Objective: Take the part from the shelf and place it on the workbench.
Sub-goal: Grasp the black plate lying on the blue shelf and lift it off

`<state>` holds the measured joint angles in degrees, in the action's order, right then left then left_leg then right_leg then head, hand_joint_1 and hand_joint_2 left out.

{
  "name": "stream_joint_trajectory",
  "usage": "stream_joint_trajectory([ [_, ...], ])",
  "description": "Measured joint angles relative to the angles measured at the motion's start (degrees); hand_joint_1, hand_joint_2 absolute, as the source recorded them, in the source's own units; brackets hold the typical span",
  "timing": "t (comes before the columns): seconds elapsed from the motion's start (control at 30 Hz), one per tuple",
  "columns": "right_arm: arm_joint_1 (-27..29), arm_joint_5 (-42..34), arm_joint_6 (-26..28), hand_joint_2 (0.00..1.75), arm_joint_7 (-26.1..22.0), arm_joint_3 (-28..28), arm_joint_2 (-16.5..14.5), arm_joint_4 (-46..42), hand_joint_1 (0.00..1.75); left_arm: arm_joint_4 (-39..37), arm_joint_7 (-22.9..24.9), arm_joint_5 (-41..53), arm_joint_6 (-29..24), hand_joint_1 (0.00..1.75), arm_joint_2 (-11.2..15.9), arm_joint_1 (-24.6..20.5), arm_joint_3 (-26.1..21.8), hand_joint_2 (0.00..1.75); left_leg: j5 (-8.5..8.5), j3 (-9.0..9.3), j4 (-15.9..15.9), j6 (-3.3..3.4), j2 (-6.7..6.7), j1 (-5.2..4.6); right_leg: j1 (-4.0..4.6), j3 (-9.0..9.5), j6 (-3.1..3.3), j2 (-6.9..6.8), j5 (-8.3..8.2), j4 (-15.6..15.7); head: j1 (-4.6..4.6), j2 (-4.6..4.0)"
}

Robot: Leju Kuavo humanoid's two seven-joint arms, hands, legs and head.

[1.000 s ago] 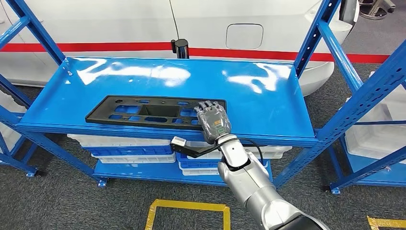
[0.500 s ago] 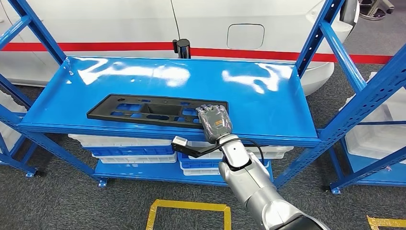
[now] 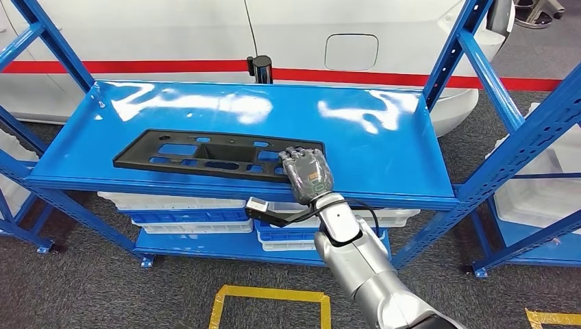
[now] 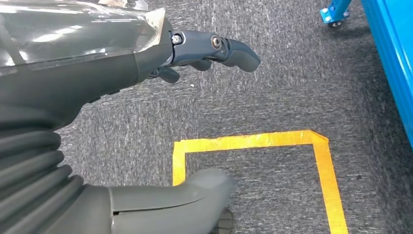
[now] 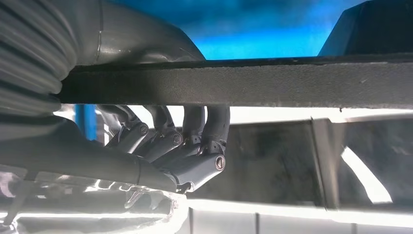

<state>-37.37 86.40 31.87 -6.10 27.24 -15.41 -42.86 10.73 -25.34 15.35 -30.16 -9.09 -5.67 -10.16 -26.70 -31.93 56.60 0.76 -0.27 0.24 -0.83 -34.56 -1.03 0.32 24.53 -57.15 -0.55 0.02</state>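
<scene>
The right hand (image 3: 306, 173) has its fingers (image 5: 214, 129) closed on the near end of the black part (image 3: 205, 156). The part's far end has lifted and swung left over the blue shelf (image 3: 384, 147), mid-frame. It is coming off. The left hand (image 4: 97, 63) hangs holding nothing.

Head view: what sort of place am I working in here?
Likely a car plant or workshop parts area: blue steel racking holding a black part, stacked bins on the lower shelf, a white car body behind, and yellow floor tape on grey carpet.
</scene>
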Motion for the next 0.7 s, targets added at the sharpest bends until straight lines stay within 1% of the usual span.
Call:
stream_joint_trajectory([
  [0.1,0.88,-0.82,-0.68,1.75,-1.43,0.24,0.78,-5.37,1.75,0.00,-0.50,-0.28,1.61,0.00,-0.05,0.01,-0.20,1.75,0.00,-0.01,0.00,0.00,0.00,0.00,0.00,-0.02,0.00,0.00,0.00,0.00,0.01,0.00],
  [0.27,2.02,-1.23,-1.87,1.75,-1.79,0.88,2.34,-11.94,1.75,0.00,-1.40,-0.17,3.50,0.00,-0.15,0.03,-0.52,1.75,0.00,-0.04,0.00,0.00,0.00,-0.01,-0.01,-0.02,0.00,0.00,0.00,0.00,0.01,0.00],
  [0.5,2.90,-1.63,-2.13,1.75,-1.65,2.84,4.07,-16.56,1.75,0.00,-2.39,-0.10,4.94,0.00,-0.20,0.00,-0.91,1.75,0.00,-0.03,0.00,0.00,0.00,-0.02,-0.04,-0.02,0.00,-0.01,0.00,0.00,0.01,0.00],
  [0.7,3.17,-1.97,-2.68,1.75,-0.79,4.23,4.99,-18.39,1.75,0.00,-2.03,0.31,3.45,0.00,-0.20,-0.17,-1.23,1.75,0.00,-0.03,0.00,0.00,0.00,-0.01,-0.03,-0.02,0.00,0.00,0.00,0.00,0.01,0.00],
])
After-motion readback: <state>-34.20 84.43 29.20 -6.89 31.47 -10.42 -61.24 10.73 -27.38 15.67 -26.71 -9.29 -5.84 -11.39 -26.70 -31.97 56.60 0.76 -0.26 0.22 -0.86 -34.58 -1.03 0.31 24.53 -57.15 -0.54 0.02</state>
